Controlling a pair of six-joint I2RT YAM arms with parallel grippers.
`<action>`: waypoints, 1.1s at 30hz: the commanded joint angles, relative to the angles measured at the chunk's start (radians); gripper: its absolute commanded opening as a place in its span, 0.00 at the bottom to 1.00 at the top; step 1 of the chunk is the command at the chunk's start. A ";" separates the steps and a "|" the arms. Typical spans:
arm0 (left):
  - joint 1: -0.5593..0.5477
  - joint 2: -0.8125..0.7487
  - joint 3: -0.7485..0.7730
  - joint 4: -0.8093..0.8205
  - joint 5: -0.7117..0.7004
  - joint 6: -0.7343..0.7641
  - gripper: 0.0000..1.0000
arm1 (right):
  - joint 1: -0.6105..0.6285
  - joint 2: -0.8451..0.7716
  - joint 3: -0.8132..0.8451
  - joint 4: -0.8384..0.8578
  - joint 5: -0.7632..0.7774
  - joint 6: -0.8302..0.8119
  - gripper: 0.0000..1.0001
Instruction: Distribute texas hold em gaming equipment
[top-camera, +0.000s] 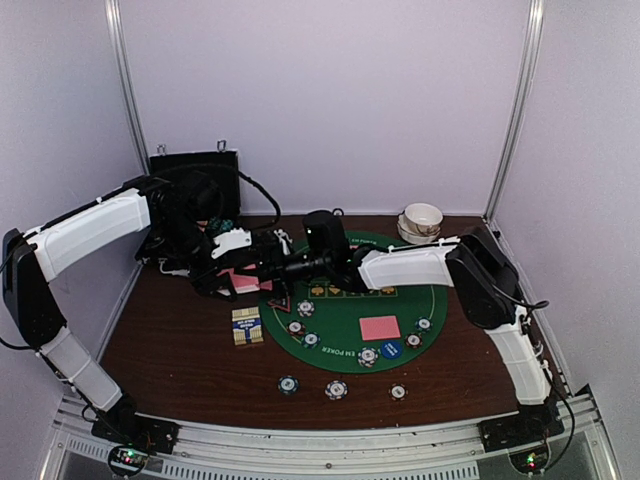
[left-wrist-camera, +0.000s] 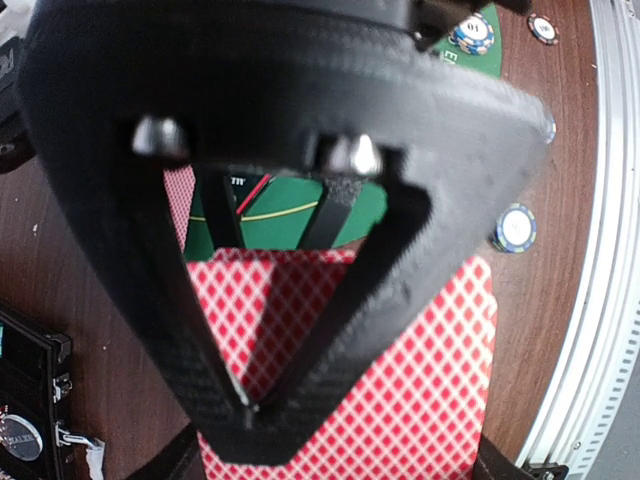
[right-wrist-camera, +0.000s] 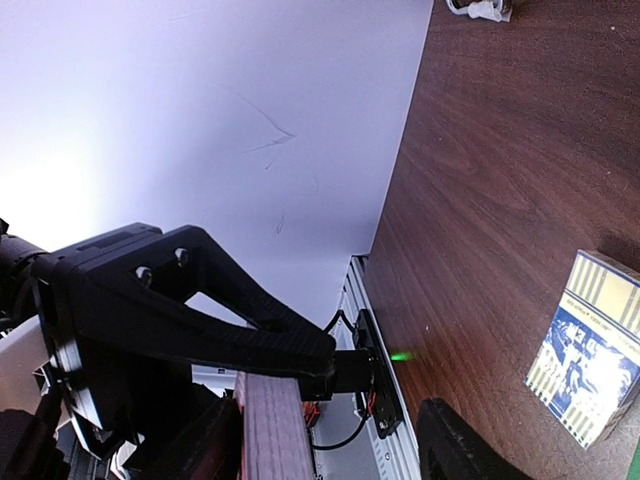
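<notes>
My left gripper (top-camera: 232, 268) is shut on a deck of pink-backed playing cards (left-wrist-camera: 410, 370), held well above the table left of the round green mat (top-camera: 345, 325). In its wrist view the right gripper's black finger crosses in front of the diamond-patterned backs. My right gripper (top-camera: 287, 268) reaches in from the right. Its jaws stand open on either side of the deck's edge (right-wrist-camera: 270, 430), with a wide gap on one side. A single pink card (top-camera: 380, 327) lies face down on the mat. Stripe-edged chips (top-camera: 336, 389) and a blue disc (top-camera: 390, 349) lie on and in front of the mat.
A blue-and-yellow card box (top-camera: 247, 325) lies left of the mat and also shows as a box (right-wrist-camera: 590, 350) in the right wrist view. A black hard case (top-camera: 195, 185) stands at the back left. White bowls (top-camera: 422, 222) are stacked at the back right.
</notes>
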 joint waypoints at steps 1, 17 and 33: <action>0.005 -0.036 0.026 0.013 0.016 0.017 0.00 | -0.032 -0.031 -0.050 -0.001 -0.026 -0.015 0.59; 0.005 -0.035 0.024 0.013 0.009 0.018 0.00 | -0.050 -0.167 -0.169 0.050 -0.034 0.003 0.47; 0.005 -0.032 0.023 0.013 0.004 0.018 0.00 | -0.050 -0.260 -0.240 0.068 -0.043 0.027 0.20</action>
